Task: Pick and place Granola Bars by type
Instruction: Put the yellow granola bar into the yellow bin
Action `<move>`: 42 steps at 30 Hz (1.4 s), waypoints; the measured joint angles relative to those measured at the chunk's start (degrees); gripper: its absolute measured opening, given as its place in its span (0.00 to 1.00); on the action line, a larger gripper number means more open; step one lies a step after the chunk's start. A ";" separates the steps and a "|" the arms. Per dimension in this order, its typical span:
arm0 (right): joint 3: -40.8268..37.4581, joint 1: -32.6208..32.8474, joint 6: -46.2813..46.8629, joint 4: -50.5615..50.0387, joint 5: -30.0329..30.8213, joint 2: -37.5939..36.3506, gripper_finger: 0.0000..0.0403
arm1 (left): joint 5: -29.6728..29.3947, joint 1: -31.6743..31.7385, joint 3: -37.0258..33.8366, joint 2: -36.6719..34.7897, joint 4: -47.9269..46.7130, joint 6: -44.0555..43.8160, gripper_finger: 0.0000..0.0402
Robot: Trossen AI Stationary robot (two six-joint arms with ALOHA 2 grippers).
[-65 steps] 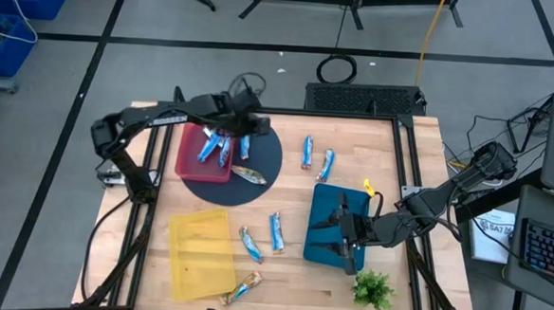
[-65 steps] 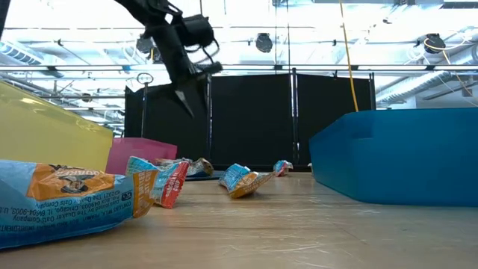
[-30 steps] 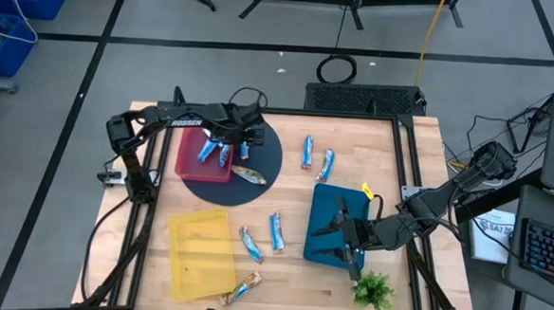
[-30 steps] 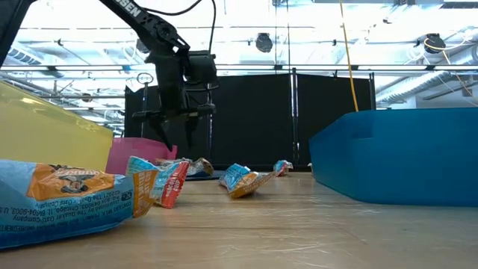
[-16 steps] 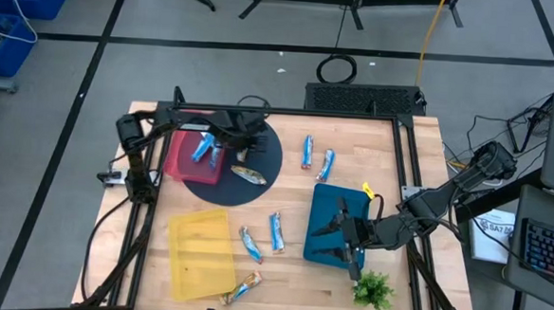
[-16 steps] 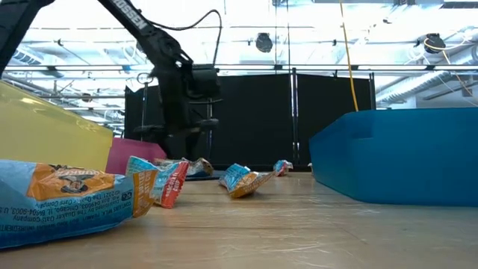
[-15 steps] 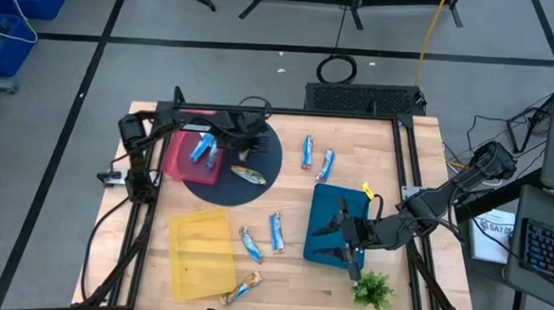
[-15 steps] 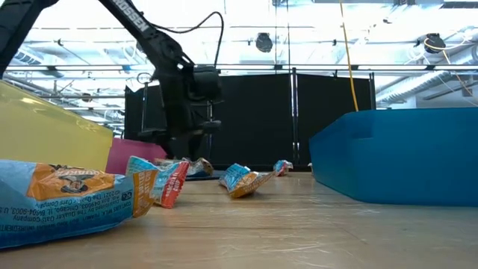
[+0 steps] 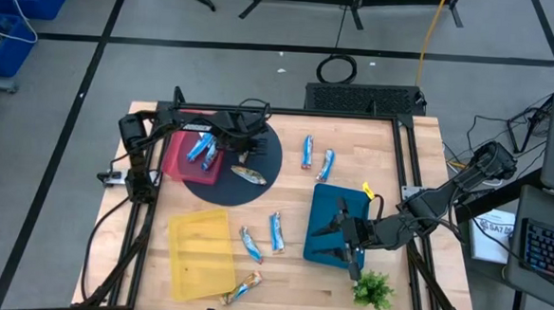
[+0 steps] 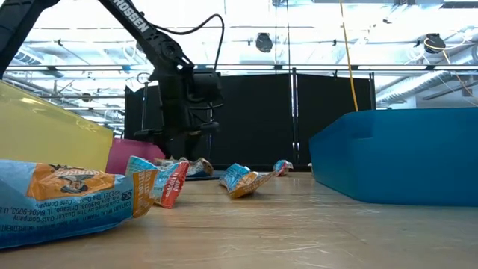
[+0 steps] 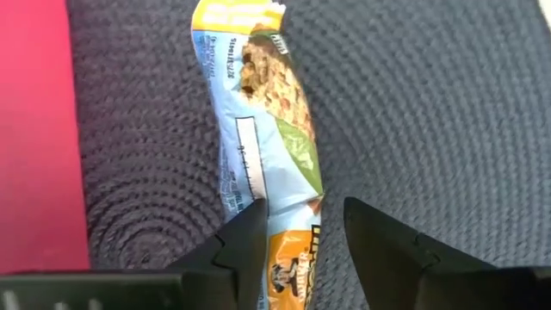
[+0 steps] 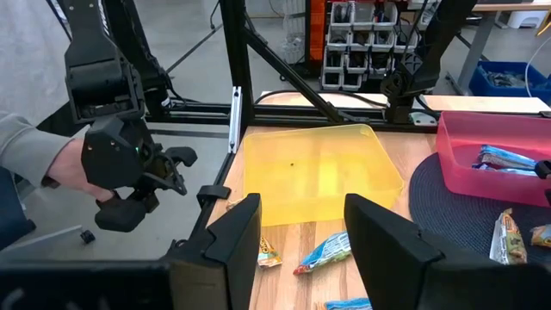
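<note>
Bar (image 11: 263, 164): on the dark mat (image 11: 430, 103), beside the red bin (image 11: 34, 129).
Left tool (image 11: 301, 232): fingers straddling the bar's middle, gap narrow, not yet pinching.
Handling: likely light, crinkly, slippery; pinch mid-wrapper.
Right tool (image 12: 301, 237): parted, empty, over the blue bin (image 9: 330, 224).

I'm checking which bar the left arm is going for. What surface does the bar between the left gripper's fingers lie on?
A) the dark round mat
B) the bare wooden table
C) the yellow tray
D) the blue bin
A: in the left wrist view, the granola bar between the left gripper fingers lies on the dark round mat, beside the red tray, not in it.
</note>
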 joint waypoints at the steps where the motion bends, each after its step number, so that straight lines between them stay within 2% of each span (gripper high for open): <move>1: 0.00 0.00 0.00 0.01 0.00 0.00 0.40 | 0.01 -0.02 0.00 0.00 -0.54 0.02 0.37; 10: 0.00 0.00 -0.43 0.00 0.00 0.02 0.40 | 1.80 -0.59 0.00 -0.07 -1.86 5.22 0.21; 14: -0.02 0.00 -1.38 0.00 0.00 0.02 0.40 | 0.32 -1.72 0.08 -0.11 -3.75 4.80 0.15; 19: -0.02 0.00 -2.40 0.01 0.00 0.02 0.40 | 0.01 -2.98 0.10 -0.20 -3.82 6.02 0.02; 32: -0.02 0.00 -2.90 0.02 0.00 0.02 0.40 | -0.62 -5.44 1.16 -0.48 -4.98 6.53 0.01; 42: -0.02 0.00 -4.62 0.01 0.02 0.02 0.40 | -4.98 -6.23 15.35 -0.49 -15.24 12.02 0.00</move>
